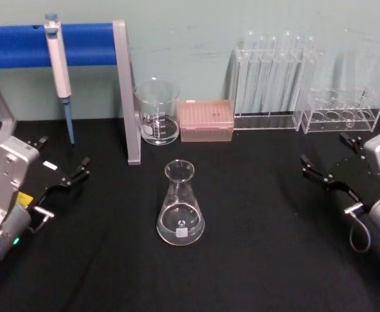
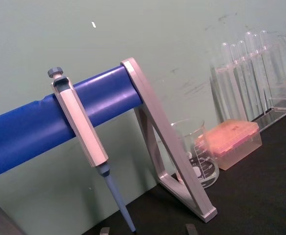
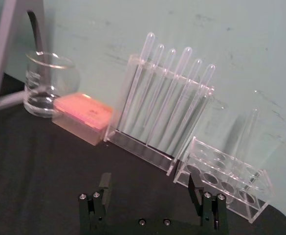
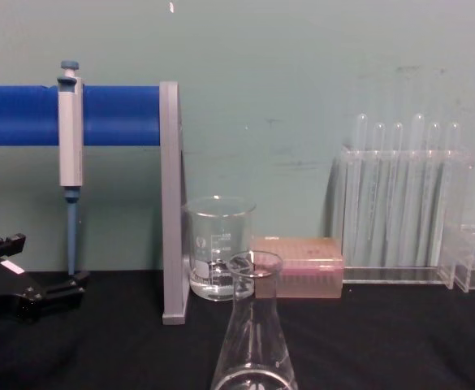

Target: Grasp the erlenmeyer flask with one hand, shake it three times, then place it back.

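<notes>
The erlenmeyer flask [image 1: 180, 207] stands upright on the black table, in the middle and toward the front, with a small white label low on its side. Its neck and rim rise at the bottom centre of the chest view [image 4: 254, 325]. My left gripper [image 1: 63, 155] rests open at the table's left edge, well apart from the flask, and also appears low on the left [image 4: 45, 262]. At the right edge my right gripper [image 1: 323, 151] is open as well, nothing between its fingers [image 3: 105, 185], pointing toward the racks.
A pipette [image 1: 59, 65] hangs on a blue bar stand [image 1: 125, 91] at the back left. Behind the flask are a glass beaker [image 1: 157, 112] and a pink tip box [image 1: 206, 119]. A test tube rack [image 1: 273, 81] and a low clear rack [image 1: 342, 112] stand back right.
</notes>
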`<state>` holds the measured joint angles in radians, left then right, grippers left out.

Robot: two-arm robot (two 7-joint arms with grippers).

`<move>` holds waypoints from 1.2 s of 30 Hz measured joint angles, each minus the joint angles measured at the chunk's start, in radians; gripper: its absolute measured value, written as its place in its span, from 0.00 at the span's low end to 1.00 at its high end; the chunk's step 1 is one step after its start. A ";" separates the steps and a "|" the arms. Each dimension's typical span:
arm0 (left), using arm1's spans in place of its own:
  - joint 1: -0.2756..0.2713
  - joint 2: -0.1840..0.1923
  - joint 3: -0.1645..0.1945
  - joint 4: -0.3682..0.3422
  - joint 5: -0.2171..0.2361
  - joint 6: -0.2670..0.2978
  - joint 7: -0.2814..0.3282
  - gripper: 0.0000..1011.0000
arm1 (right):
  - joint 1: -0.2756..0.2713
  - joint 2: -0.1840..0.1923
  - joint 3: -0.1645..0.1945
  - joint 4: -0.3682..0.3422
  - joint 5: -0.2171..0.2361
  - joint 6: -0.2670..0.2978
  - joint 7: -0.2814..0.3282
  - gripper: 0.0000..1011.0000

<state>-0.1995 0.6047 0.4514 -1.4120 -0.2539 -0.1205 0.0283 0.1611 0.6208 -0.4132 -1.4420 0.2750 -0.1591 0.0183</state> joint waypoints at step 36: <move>0.000 0.000 0.000 0.000 0.000 0.000 0.000 0.99 | -0.123 0.025 0.021 -0.171 0.164 -0.008 0.393 0.99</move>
<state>-0.1995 0.6047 0.4514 -1.4120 -0.2539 -0.1205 0.0283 0.0385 0.6462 -0.3922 -1.6134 0.4395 -0.1673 0.4114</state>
